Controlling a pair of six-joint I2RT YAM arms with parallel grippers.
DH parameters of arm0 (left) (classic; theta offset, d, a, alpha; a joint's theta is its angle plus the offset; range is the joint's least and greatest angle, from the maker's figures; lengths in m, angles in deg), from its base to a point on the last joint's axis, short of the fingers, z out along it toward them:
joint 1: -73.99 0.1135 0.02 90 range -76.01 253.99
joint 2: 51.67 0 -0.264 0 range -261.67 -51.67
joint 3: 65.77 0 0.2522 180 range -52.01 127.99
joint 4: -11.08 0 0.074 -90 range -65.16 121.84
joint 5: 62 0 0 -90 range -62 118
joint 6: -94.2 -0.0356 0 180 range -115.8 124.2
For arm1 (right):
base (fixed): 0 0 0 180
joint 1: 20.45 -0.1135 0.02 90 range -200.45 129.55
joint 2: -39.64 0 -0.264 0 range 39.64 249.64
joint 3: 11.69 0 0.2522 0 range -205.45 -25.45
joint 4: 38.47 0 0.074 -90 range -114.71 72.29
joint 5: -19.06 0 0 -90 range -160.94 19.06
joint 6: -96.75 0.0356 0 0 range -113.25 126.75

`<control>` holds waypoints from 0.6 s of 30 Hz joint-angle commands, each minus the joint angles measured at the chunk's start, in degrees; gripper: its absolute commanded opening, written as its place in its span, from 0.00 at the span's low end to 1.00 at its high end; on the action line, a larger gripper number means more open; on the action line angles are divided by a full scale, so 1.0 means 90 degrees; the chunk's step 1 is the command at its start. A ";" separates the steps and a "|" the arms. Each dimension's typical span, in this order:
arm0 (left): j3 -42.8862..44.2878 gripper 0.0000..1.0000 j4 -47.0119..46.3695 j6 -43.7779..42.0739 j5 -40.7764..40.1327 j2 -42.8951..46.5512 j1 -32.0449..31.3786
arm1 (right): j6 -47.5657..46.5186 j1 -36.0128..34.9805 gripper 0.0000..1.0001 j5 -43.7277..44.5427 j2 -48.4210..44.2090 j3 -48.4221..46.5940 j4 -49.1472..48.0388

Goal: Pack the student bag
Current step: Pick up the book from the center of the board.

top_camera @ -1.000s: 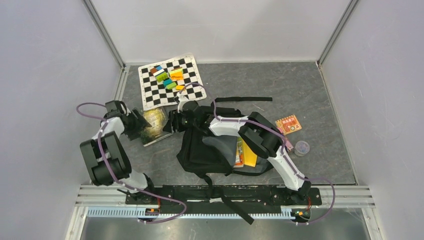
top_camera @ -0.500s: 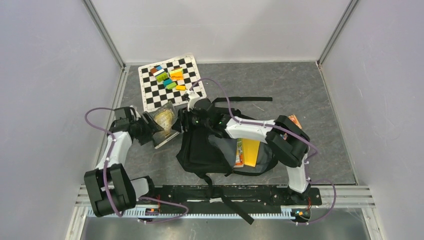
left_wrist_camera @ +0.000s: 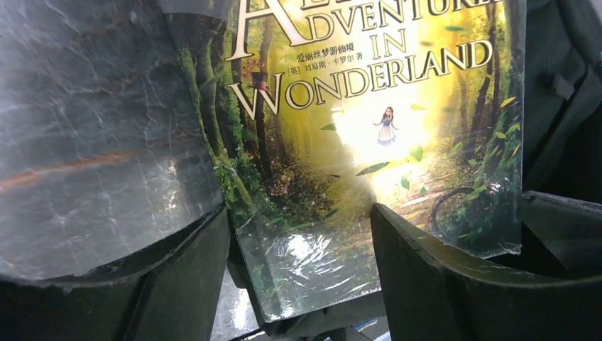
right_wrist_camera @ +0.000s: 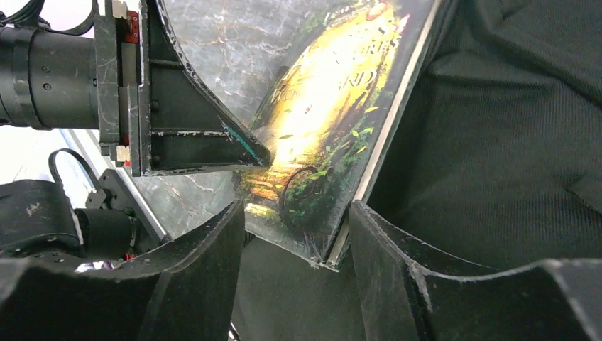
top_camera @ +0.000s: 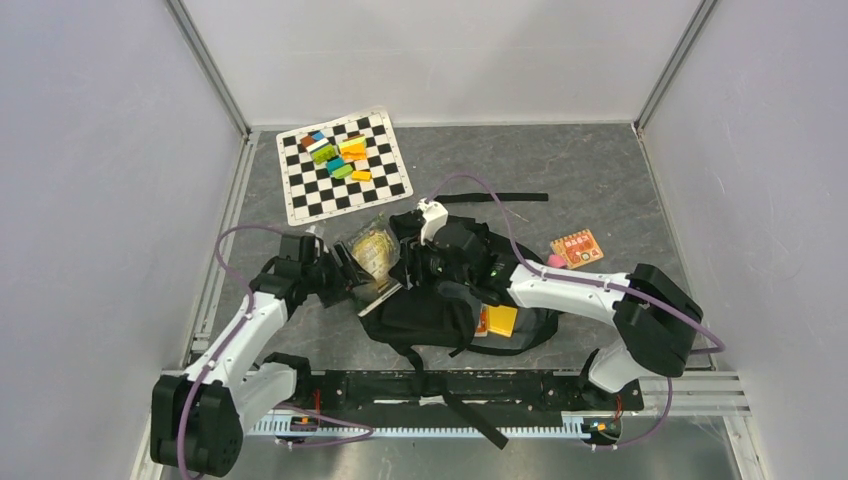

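The left hand [top_camera: 348, 275] was clenched on a shrink-wrapped green-and-gold paperback book [left_wrist_camera: 369, 106] (an Alice in Wonderland), tilted. The large black fabric student bag [top_camera: 420, 312] lay just right of it, under the right hand [right_wrist_camera: 294, 213], which straddled the book's corner; grasping or not, I could not tell.

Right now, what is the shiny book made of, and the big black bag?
The book looks like paper with a printed cover, probably wrapped in thin clear plastic: it wrinkles and glares. The bag looks like soft black woven fabric, matte, with fine ribbing and folds.
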 commanded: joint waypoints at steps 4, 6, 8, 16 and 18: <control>-0.0451 0.78 -0.1161 0.0680 0.0516 -0.0180 -0.0401 | -0.0041 -0.0170 0.65 0.0276 -0.0027 0.0276 0.0194; -0.0506 0.78 -0.1240 0.0619 0.0521 -0.0321 -0.0447 | 0.0046 -0.0169 0.69 0.0459 0.0014 0.0376 0.0251; -0.0506 0.79 -0.1240 0.0523 0.0456 -0.0386 -0.0449 | 0.0079 -0.0165 0.75 0.0650 -0.0026 0.0528 0.0184; -0.0460 0.77 -0.1077 0.0211 0.0315 -0.0471 -0.0458 | -0.0279 0.0293 0.82 0.0185 0.0395 0.0325 -0.0011; -0.0512 0.77 -0.1106 0.0202 0.0336 -0.0493 -0.0458 | -0.0475 0.0445 0.81 -0.0435 0.0655 0.0078 -0.0161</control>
